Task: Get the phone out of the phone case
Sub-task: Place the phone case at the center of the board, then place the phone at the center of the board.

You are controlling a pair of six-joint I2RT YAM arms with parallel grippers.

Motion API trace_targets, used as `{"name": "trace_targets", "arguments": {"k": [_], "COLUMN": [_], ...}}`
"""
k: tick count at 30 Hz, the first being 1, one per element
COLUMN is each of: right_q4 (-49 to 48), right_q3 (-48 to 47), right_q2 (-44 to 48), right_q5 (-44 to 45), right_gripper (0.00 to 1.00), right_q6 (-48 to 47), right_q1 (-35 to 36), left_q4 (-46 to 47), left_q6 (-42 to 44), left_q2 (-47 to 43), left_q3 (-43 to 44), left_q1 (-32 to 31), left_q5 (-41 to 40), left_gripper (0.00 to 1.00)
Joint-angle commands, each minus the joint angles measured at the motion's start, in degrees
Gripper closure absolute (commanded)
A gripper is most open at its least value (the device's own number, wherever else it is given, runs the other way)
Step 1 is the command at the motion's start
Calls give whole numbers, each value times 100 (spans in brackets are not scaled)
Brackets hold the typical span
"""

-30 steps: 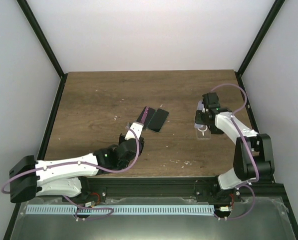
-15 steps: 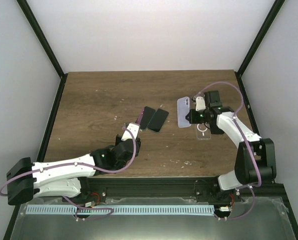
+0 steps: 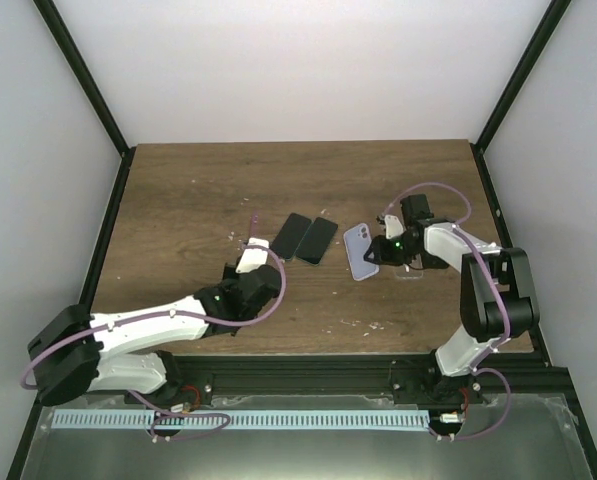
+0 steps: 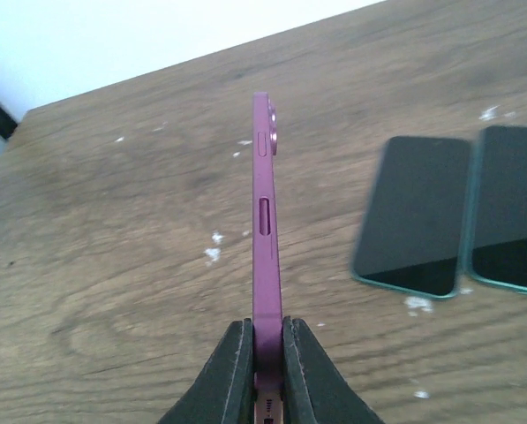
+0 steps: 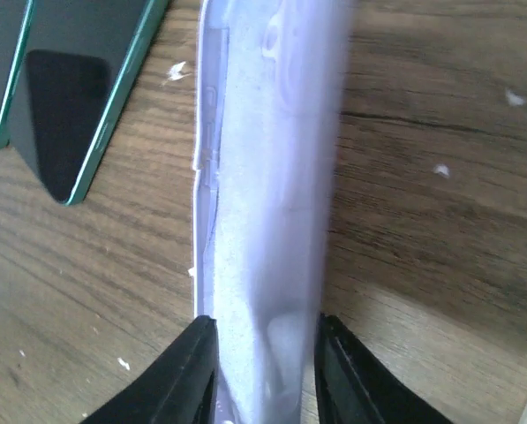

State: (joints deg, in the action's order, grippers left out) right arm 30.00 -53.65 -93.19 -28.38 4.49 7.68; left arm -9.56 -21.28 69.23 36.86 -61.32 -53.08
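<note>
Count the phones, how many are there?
4. A dark, green-edged flat phone lies beside its twin. The left gripper pinches a thin magenta phone. The right gripper is letting go of a lavender phone. None seem hidden.

table point(image 3: 198, 190): is showing warm brown wood grain, flecked with small white specks.
plum phone point(image 4: 263, 238): is reading deep magenta-plum along its whole edge.
lavender phone point(image 5: 263, 177): is coming through pale lavender, blurred, with a whitish translucent rim.
left dark phone point(image 4: 413, 216): is showing a black screen, green trim.
right dark phone point(image 4: 510, 208): is showing black glass edged in green.
left gripper point(image 4: 261, 334): is looking matte black.
right gripper point(image 5: 263, 340): is showing black too.
left arm point(image 3: 138, 330) and right arm point(image 3: 468, 255): are wearing white shells with black joints.
cable point(image 3: 433, 188): is running purple.
</note>
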Motion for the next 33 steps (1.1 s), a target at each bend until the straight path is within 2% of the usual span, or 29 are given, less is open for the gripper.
{"name": "trace_targets", "arguments": {"k": [1,3,5,11,13,15,20,26,32,33], "right_q4": [-15,-21,-70,-393,-435,-603,-589,-841,-817,-807], "right_q3": [6,16,68,557,620,707,811,1067,1008,1008], "right_q2": [139,397,726,1705,1916,2118,2595,3151,3018,2996], "right_q5": [283,292,259,-814,-1242,-1610,-2503,-2454,-2467,-2457], "right_gripper": [58,47,42,40,40,39,38,37,36,36], "right_q6": [-83,-122,-187,-758,-1029,-1250,-1737,-1760,-1750,-1754], "right_q1": [-132,-290,-434,-693,-698,-698,-698,-698,-698,-698], "left_q4": [323,390,654,844,696,195,-81,-705,-938,-968], "left_q6": [98,293,728,1960,2186,2019,2141,1917,1712,1699], "left_q2": [442,629,838,1838,2185,2596,3200,3730,3963,3989], "left_q3": [239,336,389,977,1199,1516,1827,2017,1998,2002], "left_q1": [372,445,469,518,626,765,946,982,982,976], "left_q5": [-434,-459,-474,-1079,-978,-907,-725,-807,-771,-722], "left_gripper": [100,100,100,100,100,100,100,100,100,97]}}
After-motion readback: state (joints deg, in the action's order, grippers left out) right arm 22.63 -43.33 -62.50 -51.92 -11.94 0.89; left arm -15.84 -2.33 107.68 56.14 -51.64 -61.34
